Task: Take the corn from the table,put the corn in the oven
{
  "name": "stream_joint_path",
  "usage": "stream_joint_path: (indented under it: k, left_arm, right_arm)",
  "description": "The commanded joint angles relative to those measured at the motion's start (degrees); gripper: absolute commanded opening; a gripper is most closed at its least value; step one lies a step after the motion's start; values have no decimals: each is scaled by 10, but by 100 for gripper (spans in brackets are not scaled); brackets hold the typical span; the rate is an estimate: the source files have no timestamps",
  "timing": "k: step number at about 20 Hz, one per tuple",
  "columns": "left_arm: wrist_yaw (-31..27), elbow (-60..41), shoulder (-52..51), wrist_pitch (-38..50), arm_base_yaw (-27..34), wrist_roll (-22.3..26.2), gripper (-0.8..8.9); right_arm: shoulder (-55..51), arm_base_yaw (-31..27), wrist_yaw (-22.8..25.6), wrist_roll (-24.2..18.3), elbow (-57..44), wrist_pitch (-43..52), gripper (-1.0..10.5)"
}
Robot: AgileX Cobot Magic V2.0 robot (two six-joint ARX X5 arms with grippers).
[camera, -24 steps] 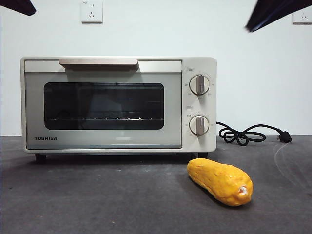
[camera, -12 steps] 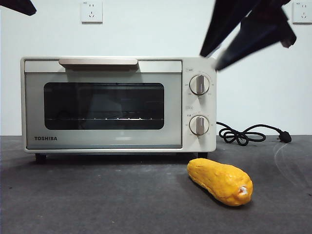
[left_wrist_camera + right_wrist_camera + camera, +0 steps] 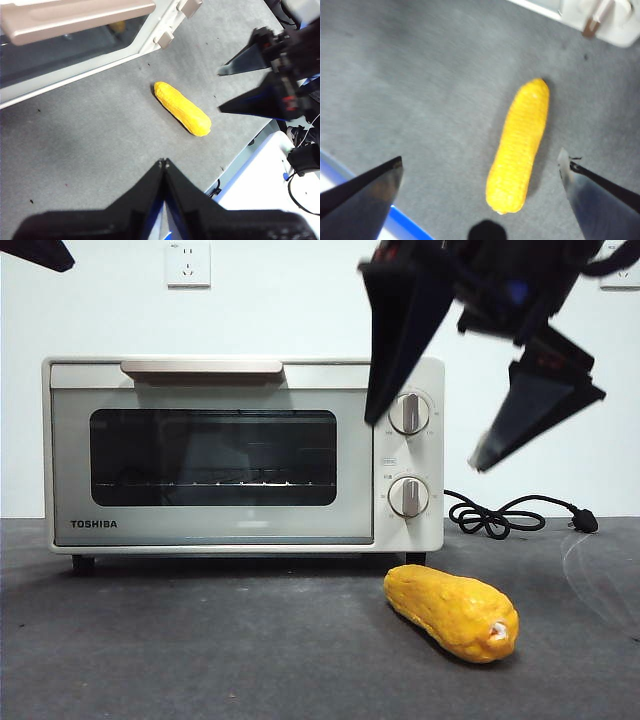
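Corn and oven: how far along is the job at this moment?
Nothing is finished: the corn lies on the table in front of the oven, whose door is shut. In hand: the right claw hangs open above the corn, apart from it. The left claw waits shut. Left: grasping the corn, opening the door, placing it inside.

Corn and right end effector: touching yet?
Apart. In the front view the open right end effector hangs above the corn, with oven and wall showing between them.
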Motion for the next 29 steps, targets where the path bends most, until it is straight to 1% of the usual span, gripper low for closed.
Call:
stream_joint_path:
  k: [1,9,13,14,18,19,20,22,24,27,29]
  left_arm:
    - [2,1,1,5,-2,9,-5]
    - [-15,1,1,5,-2,9,-5]
    - [-16,1,2,6,-2,10,-5]
    - [-18,1,3,7,-2,11,-5]
    - [-32,1,5,13,-2,11,-5]
    - [-32,1,5,15,-2,11,-5]
    - [-32,1,5,16,-2,11,-5]
    - [-32,1,5,17,-2,11,-5]
    - [-32,1,5,17,-2,11,-5]
    - [-32,1,5,27,-2,10,-5]
    - [-32,1,6,47,-3,5,-5]
  right_arm:
    - [29,1,8,8,2,5,597]
    - [139,2,12,8,2,15,595]
    - [162,8,12,12,2,34,589]
    - [164,9,13,13,2,36,541]
    - [165,9,16,13,2,33,200]
    - [165,9,23,13,2,32,107]
    - [165,9,29,13,2,32,41]
    - [165,9,43,12,2,32,-11]
    - [165,9,52,13,2,33,-11]
    - [165,12,52,13,2,24,-11]
    - [160,18,47,13,9,1,-11]
